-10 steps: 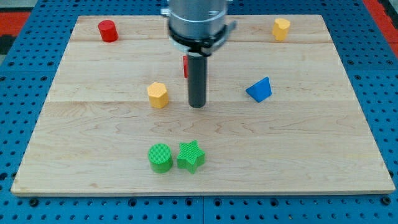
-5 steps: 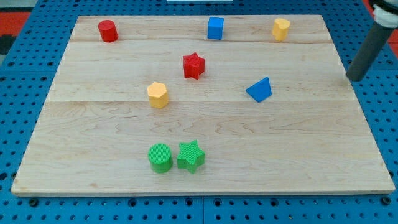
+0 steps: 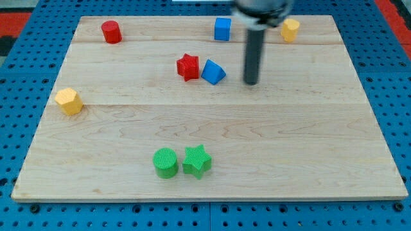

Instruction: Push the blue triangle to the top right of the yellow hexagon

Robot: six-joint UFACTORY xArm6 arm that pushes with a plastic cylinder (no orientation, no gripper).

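Nearest on the wooden surface (image 3: 321, 160) sit the green cylinder (image 3: 166, 162) and green star (image 3: 197, 161), farther up the yellow hexagon (image 3: 68, 101) at the view's left edge, then the blue triangle (image 3: 212, 72) close beside the red star (image 3: 187, 67), my tip (image 3: 250, 82) just right of it, holding nothing.

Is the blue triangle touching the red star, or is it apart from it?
Apart, but only just: the blue triangle sits close by the right side of the red star, with a narrow strip of wood between them. My tip stands apart, to the triangle's right.
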